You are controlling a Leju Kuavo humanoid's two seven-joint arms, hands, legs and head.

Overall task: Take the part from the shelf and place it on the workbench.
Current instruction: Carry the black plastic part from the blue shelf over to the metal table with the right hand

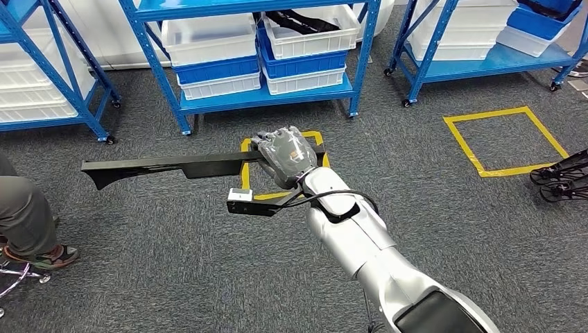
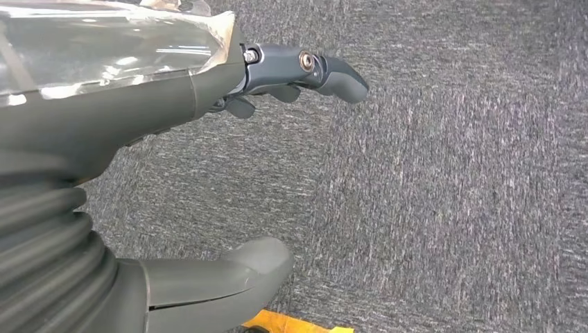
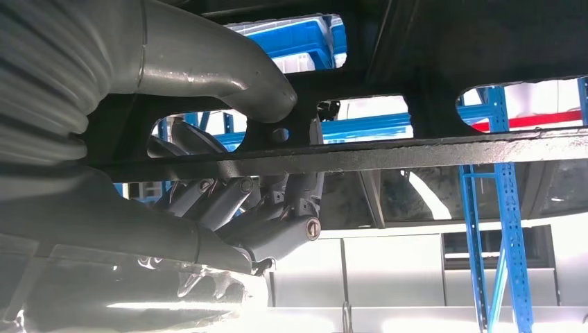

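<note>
The part (image 1: 173, 166) is a long, flat black bar with cut-out slots and a pointed tip, held level above the grey carpet (image 1: 173, 277) across the centre-left of the frame. The right hand (image 1: 284, 156) grips one end, fingers (image 3: 229, 201) wrapped round its edge, silver arm reaching forward from lower right. The left hand (image 2: 104, 139) hangs over carpet, apparently holding nothing, fingers apart.

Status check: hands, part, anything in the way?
Right hand grips black part, carried level above carpet. Left hand open, holding nothing. Person's leg close by the part's far end.
</note>
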